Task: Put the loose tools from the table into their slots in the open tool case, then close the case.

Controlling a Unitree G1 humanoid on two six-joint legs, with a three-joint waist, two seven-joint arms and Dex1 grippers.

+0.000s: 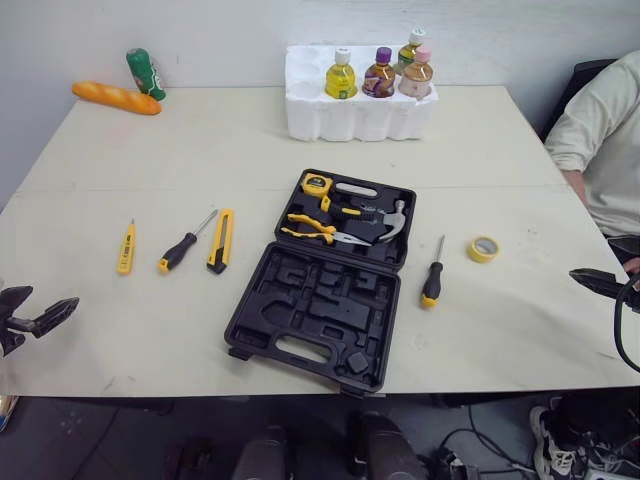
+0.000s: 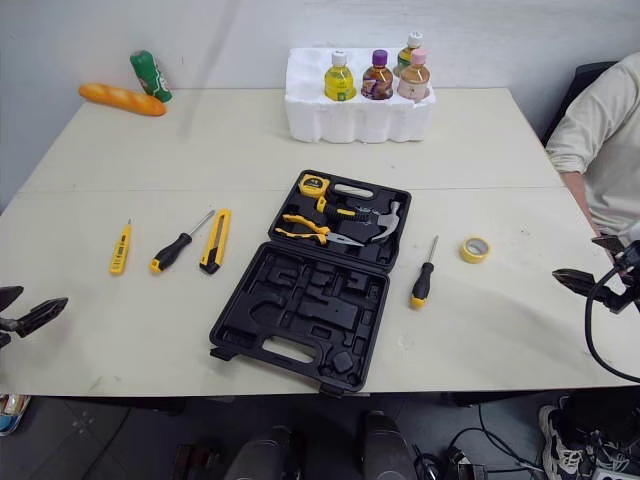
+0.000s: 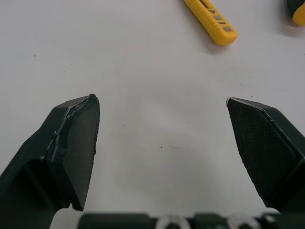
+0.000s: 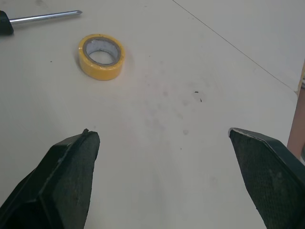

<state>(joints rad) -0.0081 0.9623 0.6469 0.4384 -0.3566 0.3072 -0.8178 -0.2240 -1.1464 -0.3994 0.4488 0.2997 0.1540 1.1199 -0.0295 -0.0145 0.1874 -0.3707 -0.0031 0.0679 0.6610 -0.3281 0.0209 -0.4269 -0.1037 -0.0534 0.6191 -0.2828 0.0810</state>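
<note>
fig.: i see the tool case (image 1: 318, 285) lying open at the middle of the table (image 1: 200, 140), with a hammer (image 1: 392, 222), pliers (image 1: 308, 226) and a tape measure (image 1: 317, 184) seated in its far half. loose on its left, apart from it: yellow tester (image 1: 126, 248), black-handled screwdriver (image 1: 182, 246), utility knife (image 1: 220, 240). just right of it: a second screwdriver (image 1: 433, 275), then a yellow tape roll (image 1: 484, 248). my left gripper (image 3: 162, 102) hovers with its fingers spread wide over bare table near the tester. my right gripper (image 4: 164, 133), likewise spread, is near the tape roll.
</note>
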